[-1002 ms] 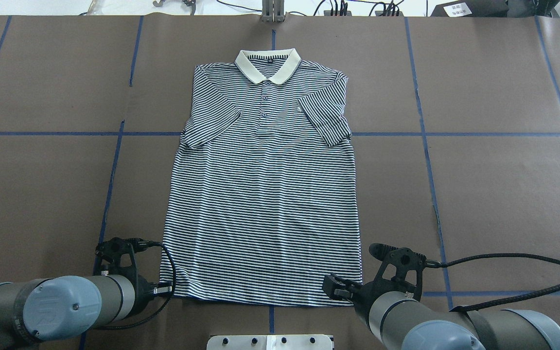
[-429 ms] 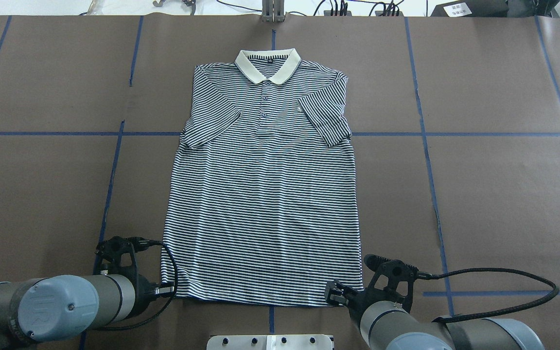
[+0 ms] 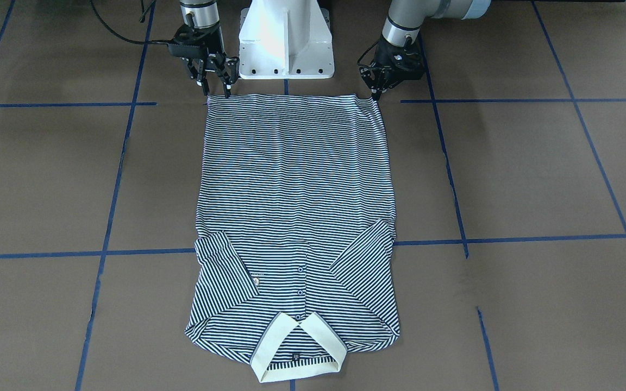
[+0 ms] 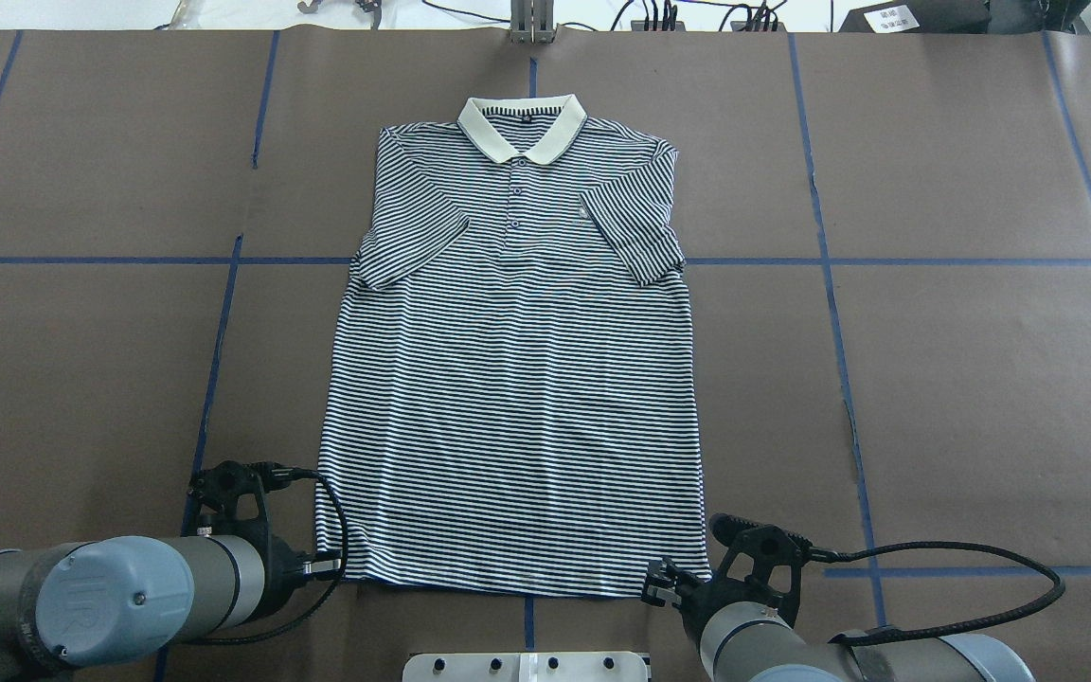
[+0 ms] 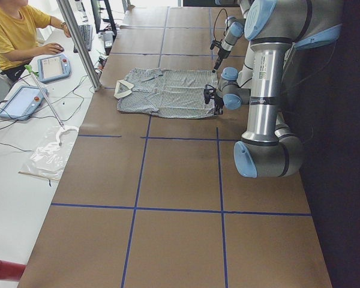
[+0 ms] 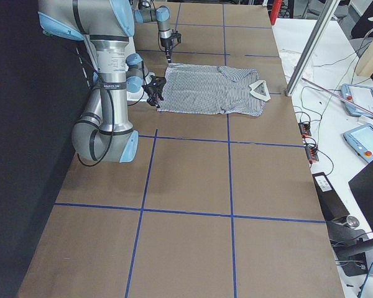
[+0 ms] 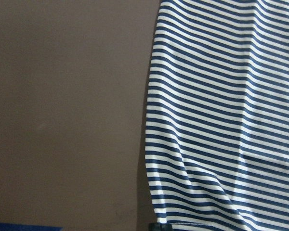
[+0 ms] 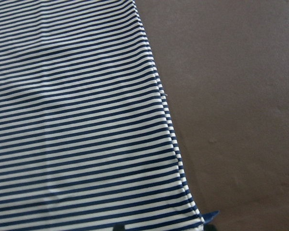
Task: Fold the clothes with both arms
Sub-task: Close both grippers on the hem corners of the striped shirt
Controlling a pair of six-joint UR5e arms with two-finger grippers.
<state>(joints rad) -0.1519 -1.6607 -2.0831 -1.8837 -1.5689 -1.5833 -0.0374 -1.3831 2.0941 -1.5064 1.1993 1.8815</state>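
From the front-facing camera you see the polo shirt (image 3: 291, 179) lying flat on the brown table (image 3: 508, 163), buttons up. Its hem is the end next to both grippers and its cream collar (image 3: 296, 347) the end far from them. The right gripper (image 3: 216, 87) points down with its fingers spread apart, tips just beside one hem corner. The left gripper (image 3: 376, 91) points down at the other hem corner. Its jaws are closed, pinching the cloth. The white pedestal base (image 3: 286, 38) stands between the two.

From overhead, the shirt (image 4: 517, 379) stretches away from both sets of jaws, sleeves folded in over the chest. The left gripper (image 4: 323, 565) touches the hem corner, and the right gripper (image 4: 659, 585) sits just beside its own corner.

The two side cameras show the shirt lying just ahead of both grippers, too small for you to judge the jaws.

The left wrist camera shows you the striped side edge, rumpled near the corner. The right wrist camera shows the other side edge lying smooth on the table.
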